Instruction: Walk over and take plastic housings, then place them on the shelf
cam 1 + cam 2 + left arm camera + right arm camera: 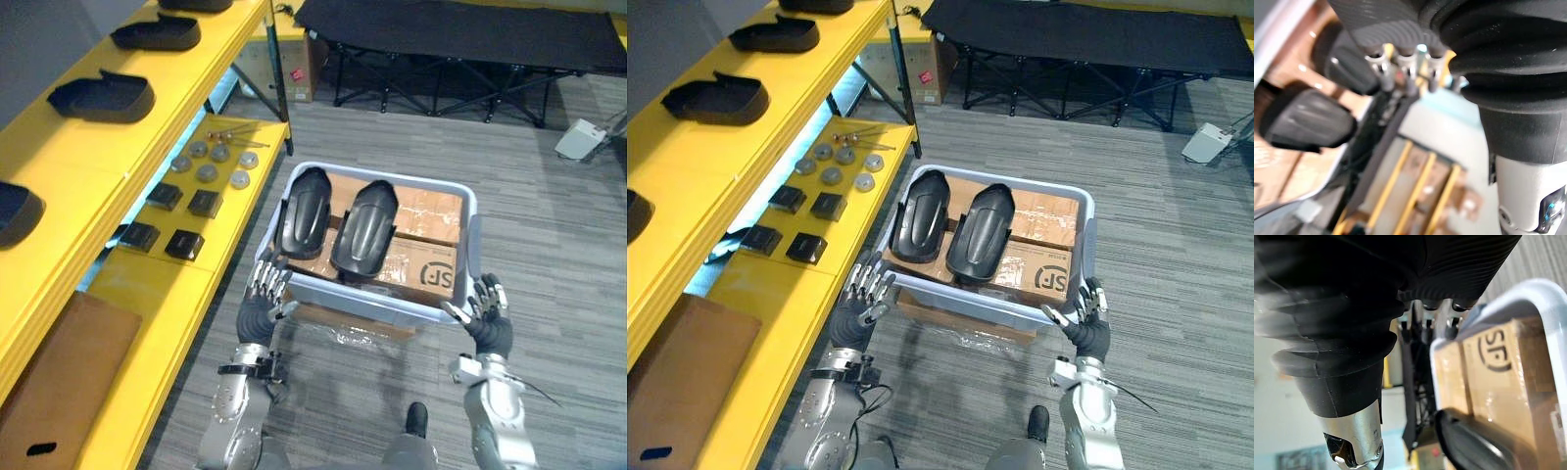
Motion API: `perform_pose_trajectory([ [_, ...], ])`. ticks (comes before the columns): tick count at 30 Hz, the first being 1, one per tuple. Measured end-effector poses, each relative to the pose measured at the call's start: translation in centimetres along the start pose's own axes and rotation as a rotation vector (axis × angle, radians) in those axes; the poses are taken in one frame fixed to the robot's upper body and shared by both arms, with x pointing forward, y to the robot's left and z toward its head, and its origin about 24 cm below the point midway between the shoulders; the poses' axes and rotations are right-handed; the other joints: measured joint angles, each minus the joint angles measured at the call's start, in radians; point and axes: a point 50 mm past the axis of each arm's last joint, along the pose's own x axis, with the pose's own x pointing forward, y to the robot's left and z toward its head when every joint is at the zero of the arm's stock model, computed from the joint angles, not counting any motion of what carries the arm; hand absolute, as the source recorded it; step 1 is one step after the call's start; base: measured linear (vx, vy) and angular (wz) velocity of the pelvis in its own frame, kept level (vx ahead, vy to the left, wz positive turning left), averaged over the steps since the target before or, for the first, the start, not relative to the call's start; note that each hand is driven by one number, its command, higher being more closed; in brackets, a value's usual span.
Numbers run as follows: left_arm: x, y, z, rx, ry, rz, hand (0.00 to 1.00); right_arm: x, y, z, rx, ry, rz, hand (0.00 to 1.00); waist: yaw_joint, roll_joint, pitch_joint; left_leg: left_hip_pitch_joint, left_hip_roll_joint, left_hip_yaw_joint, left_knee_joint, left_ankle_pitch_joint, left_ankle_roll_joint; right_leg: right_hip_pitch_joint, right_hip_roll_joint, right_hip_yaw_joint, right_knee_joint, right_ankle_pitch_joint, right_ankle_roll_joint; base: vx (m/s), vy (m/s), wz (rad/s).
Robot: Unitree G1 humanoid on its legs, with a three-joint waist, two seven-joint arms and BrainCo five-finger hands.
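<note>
Pick-up step, not yet begun: left hand and right hand hover at the near corners of the bin, fingers loose, grasping nothing; two plastic housings lie inside on cardboard (side by side); next, I'd judge, reach in for one, then turn to the shelf.

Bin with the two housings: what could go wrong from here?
The left housing and right housing lie side by side, loose on cardboard boxes: lifting one may knock the other. The left robot hand and right robot hand sit open at the bin's near corners and could catch its rim reaching in.
</note>
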Motion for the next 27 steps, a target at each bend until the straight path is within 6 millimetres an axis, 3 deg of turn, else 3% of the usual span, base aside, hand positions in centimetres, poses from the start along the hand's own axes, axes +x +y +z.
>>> perform_pose_trajectory([
  [4, 1.0, -1.2, 0.3, 0.011, -0.024, -0.044, 0.00, 3.0, 0.2, -0.4, -0.059, 0.071, -0.082, 0.00, 0.015, 0.035, 0.033, -0.086, -0.004, -0.081, 0.067, 0.003, -0.006, -0.043, 0.007, -0.019, 0.000, 0.021, -0.007, 0.02, 0.005, 0.09],
  [7, 1.8, -1.4, 0.9, 0.022, -0.054, -0.054, 0.00, 5.3, 0.2, 0.4, -0.066, 0.087, -0.177, 0.00, 0.034, 0.037, 0.058, -0.102, -0.004, -0.107, 0.072, 0.003, -0.006, -0.041, 0.009, -0.048, 0.004, 0.021, -0.007, -0.02, 0.004, 0.19],
  [9, 2.3, -1.6, 1.3, 0.023, -0.070, -0.069, 0.00, 8.5, 0.1, 3.5, -0.059, 0.024, -0.254, 0.00, 0.056, 0.044, 0.114, -0.135, -0.005, -0.143, 0.102, 0.003, -0.006, -0.041, 0.009, -0.070, 0.013, 0.021, -0.007, -0.07, 0.010, 0.27],
  [13, 2.1, -1.7, 0.9, -0.011, -0.048, -0.070, 0.00, 12.1, -0.5, 8.5, -0.073, -0.045, -0.328, 0.00, 0.094, 0.065, 0.166, -0.185, -0.008, -0.198, 0.127, 0.005, -0.010, -0.043, 0.012, -0.114, 0.022, 0.020, -0.008, -0.08, 0.016, 0.30],
  [22, 1.7, -2.4, -0.6, -0.049, 0.011, -0.125, 0.00, 14.9, -1.1, 13.3, -0.149, -0.057, -0.378, 0.00, 0.168, 0.099, 0.216, -0.257, -0.011, -0.271, 0.175, 0.005, -0.010, -0.076, 0.011, -0.174, 0.084, 0.010, -0.023, -0.04, 0.023, 0.15],
  [27, 1.4, -3.1, -2.3, -0.004, 0.084, -0.176, 0.00, 15.3, -1.6, 13.2, -0.194, 0.028, -0.404, 0.00, 0.187, 0.100, 0.216, -0.276, -0.011, -0.277, 0.208, 0.005, -0.010, -0.087, 0.009, -0.176, 0.104, 0.009, -0.025, -0.05, 0.026, 0.00],
])
